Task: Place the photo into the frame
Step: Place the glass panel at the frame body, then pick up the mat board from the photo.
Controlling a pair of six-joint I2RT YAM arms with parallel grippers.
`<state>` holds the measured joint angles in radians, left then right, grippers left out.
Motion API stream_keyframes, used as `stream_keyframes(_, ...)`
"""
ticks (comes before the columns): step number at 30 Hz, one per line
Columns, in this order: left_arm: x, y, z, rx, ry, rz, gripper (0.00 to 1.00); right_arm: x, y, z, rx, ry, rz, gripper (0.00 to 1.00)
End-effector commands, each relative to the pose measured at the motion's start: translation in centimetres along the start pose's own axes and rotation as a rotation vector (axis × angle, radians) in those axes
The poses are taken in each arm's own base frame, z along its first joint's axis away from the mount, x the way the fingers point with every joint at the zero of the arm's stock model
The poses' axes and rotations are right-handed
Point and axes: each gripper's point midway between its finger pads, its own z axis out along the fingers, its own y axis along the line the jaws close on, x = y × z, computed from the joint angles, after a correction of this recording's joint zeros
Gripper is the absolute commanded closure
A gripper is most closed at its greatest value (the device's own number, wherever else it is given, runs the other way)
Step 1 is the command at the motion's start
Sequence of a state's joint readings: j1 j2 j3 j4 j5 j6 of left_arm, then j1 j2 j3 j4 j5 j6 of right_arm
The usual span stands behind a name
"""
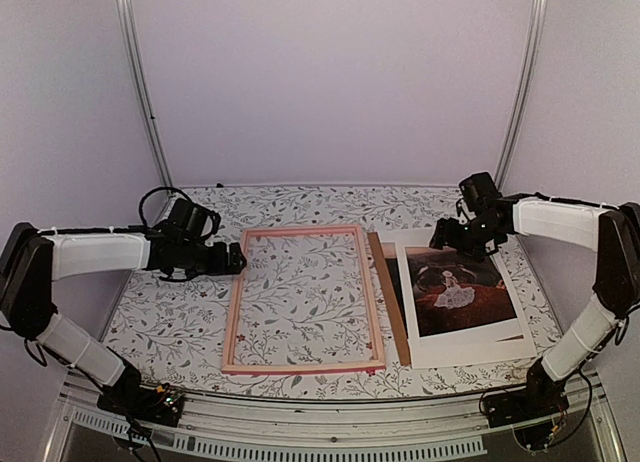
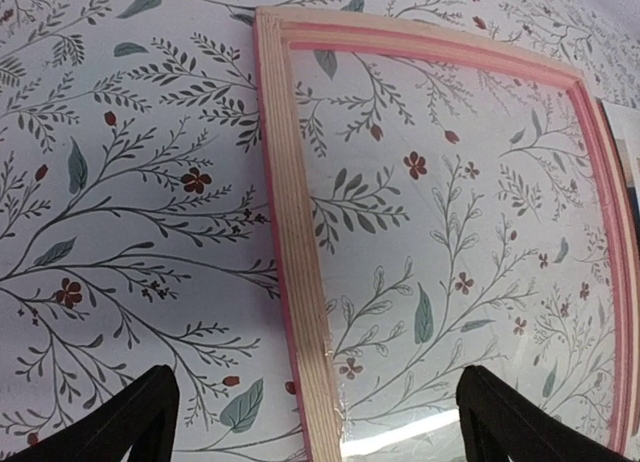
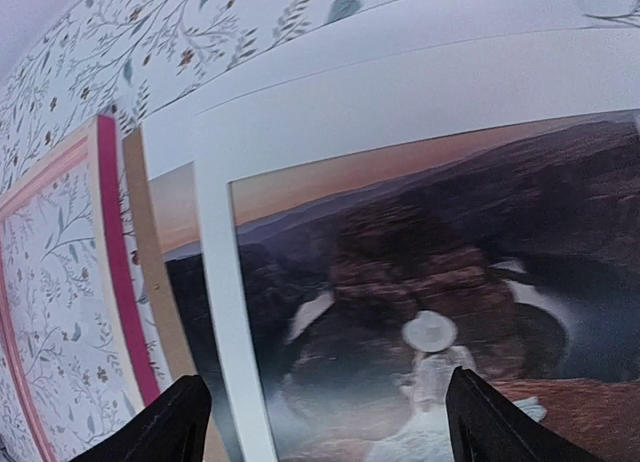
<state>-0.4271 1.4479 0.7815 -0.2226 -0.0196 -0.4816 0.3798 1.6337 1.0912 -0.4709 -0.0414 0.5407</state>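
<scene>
The pink frame [image 1: 303,298] lies flat mid-table, with the floral cloth showing through it. The dark reddish photo [image 1: 460,290] with a pale figure lies to its right under a white mat board [image 1: 470,347]. It shows through the mat's window [image 3: 420,262]. My left gripper [image 1: 235,259] is open at the frame's far left side. In the left wrist view its fingertips [image 2: 130,422] straddle the frame's left rail [image 2: 295,232]. My right gripper [image 1: 445,237] hovers open over the photo's far end. Nothing sits between its fingers [image 3: 170,422].
A brown hardboard backing [image 1: 388,297] lies under the photo and mat, and its strip [image 3: 150,272] shows beside the frame's right rail [image 3: 115,262]. A floral cloth [image 1: 170,312] covers the table. White walls close in the sides and back.
</scene>
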Motion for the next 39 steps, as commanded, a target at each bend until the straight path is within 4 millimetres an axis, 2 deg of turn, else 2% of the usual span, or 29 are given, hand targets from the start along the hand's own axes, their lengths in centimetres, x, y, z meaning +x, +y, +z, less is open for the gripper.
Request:
stream_keyframes(1, 0.7, -1.6, -0.1, 0.022, 0.002, 0.060, 0.00, -1.0, -6.8, -2.7, 0.102, -0.047, 0.063, 0.10)
stream_keyframes(4, 0.7, -2.6, -0.6, 0.046, -0.013, 0.082, 0.00, -1.6, -10.8, -3.9, 0.154, -0.081, 0.132, 0.06)
stream_keyframes(8, 0.3, -4.0, -1.8, 0.076, -0.047, 0.106, 0.00, -2.0, -15.7, -4.8, 0.215, -0.110, 0.227, 0.06)
stream_keyframes(11, 0.0, -4.8, -2.9, 0.097, -0.077, 0.113, 0.00, -1.6, -18.4, -4.7, 0.230, -0.107, 0.280, 0.09)
stream_keyframes(15, -0.3, -5.3, -3.9, 0.118, -0.102, 0.108, 0.00, -1.3, -20.5, -4.0, 0.227, -0.102, 0.313, 0.13)
stream_keyframes(22, 0.2, -5.6, -3.4, 0.125, -0.076, 0.110, 0.00, -0.4, -21.6, -2.0, 0.200, -0.036, 0.307, 0.25)
stream_keyframes(26, 0.3, -5.9, -3.0, 0.127, -0.065, 0.115, 0.00, -0.1, -22.3, -1.4, 0.180, -0.018, 0.313, 0.27)
stream_keyframes(32, 0.4, -6.4, -2.6, 0.131, -0.052, 0.131, 0.00, -0.8, -22.4, -0.7, 0.155, -0.013, 0.310, 0.30)
stream_keyframes(39, 0.7, -6.5, -2.2, 0.130, -0.039, 0.134, 0.00, -0.3, -22.5, 0.5, 0.138, 0.025, 0.305, 0.34)
